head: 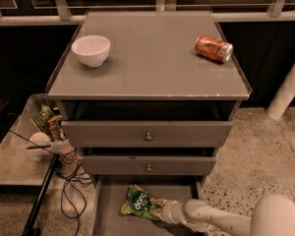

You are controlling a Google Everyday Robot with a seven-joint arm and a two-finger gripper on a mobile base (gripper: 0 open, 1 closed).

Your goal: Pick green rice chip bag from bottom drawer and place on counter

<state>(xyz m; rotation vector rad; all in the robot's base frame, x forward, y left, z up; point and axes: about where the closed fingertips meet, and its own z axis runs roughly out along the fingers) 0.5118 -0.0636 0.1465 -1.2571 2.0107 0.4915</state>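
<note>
The crinkled light-green rice chip bag (139,203) with the dark green round logo lies flat on the grey floor of the wide, shallow bottom drawer (107,216). The drawer is pulled out below the two knobbed drawers, and the bag sits slightly tilted with its logo toward the left. My white gripper (164,212) is down in that drawer at the bag's right end, against or just over its edge — whether it has closed on the film I cannot tell.

I judge the bag light, soft and mostly air, with a slick skin and brittle chips inside. A hard squeeze across the puffed middle could crush the contents or let the film slip out. The flat crimped seam at the end nearest me looks the better hold — thin, stiffer, nothing to break. Held by one end it will likely dangle and swing. The smooth grey counter (152,68) above carries a white ceramic bowl (90,49) at left and an orange drink can (214,48) on its side at right; I'd aim between them.
</note>
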